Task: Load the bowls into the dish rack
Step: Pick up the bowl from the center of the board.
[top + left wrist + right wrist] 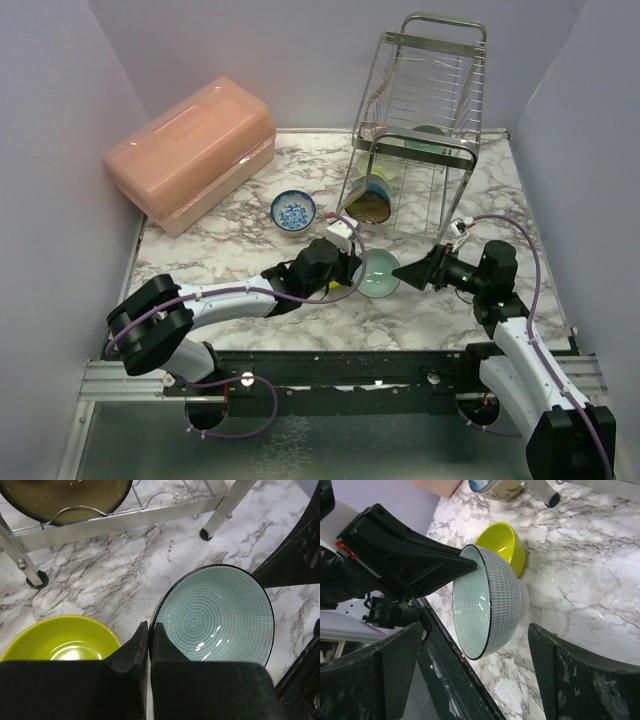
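Note:
A teal bowl [380, 274] with a fine ring pattern [220, 615] is pinched by its near rim in my left gripper [150, 630], which is shut on it. My right gripper [402, 272] faces it from the right, open, with its wide-apart fingers on either side of the teal bowl [490, 605] and not touching it. Just left of the held bowl, a lime bowl [60, 637] [502, 545] sits on the marble. A blue-and-white bowl [294, 211] stands left of the dish rack [425, 120], which holds an olive bowl [372, 200] low down and a green one [430, 138] higher up.
A pink lidded box [190, 150] lies at the back left. The rack's feet and lower rail [125, 522] stand just beyond the held bowl. Purple walls close in the marble table [500, 200] on three sides.

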Robot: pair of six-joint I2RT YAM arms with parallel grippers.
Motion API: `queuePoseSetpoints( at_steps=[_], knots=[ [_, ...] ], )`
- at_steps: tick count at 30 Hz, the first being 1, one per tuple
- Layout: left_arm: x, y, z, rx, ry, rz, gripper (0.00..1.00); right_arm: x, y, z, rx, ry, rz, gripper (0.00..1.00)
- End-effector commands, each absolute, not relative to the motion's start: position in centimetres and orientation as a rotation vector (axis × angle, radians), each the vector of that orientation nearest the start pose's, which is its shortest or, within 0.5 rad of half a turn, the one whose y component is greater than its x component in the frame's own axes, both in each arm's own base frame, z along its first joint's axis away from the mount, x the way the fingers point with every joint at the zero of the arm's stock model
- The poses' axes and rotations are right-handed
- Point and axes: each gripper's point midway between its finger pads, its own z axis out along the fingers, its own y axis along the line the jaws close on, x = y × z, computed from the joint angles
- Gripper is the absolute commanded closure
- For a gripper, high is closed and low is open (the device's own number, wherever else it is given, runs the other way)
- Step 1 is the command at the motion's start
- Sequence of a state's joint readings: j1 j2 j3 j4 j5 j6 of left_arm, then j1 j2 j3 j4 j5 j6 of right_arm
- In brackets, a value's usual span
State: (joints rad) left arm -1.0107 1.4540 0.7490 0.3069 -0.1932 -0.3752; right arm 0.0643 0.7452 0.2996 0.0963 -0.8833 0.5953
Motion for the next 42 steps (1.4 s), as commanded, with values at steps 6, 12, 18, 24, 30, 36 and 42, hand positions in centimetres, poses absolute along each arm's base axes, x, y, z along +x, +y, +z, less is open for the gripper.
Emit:
queuePoseSetpoints(
  at_steps=[6, 12, 18, 24, 30, 36, 42],
  knots=[
    [23.8, -36.0, 20.0, 0.427, 1.648, -0.932, 1.00, 19.6, 17.3, 18.1, -0.164, 1.868, 1.389, 0.06],
    [22.9, -35.9, 22.3, 0.427, 1.513, -1.010, 1.00, 19.7, 17.6, 18.5, -0.168, 1.871, 1.426, 0.00],
    [22.4, -35.3, 24.0, 0.402, 1.412, -1.058, 1.00, 19.3, 18.0, 18.7, -0.215, 1.867, 1.484, 0.00],
    [22.1, -35.5, 24.8, 0.408, 1.378, -1.078, 1.00, 19.2, 18.3, 18.9, -0.244, 1.863, 1.520, 0.02],
    [22.1, -35.9, 24.8, 0.413, 1.378, -1.089, 1.00, 19.3, 18.3, 19.3, -0.240, 1.851, 1.526, 0.07],
    [22.0, -36.4, 24.7, 0.410, 1.390, -1.117, 1.00, 19.2, 18.4, 19.4, -0.249, 1.851, 1.544, 0.09],
    [21.9, -37.3, 24.8, 0.421, 1.390, -1.130, 1.00, 19.0, 18.5, 18.7, -0.256, 1.874, 1.550, 0.08]
  ],
)
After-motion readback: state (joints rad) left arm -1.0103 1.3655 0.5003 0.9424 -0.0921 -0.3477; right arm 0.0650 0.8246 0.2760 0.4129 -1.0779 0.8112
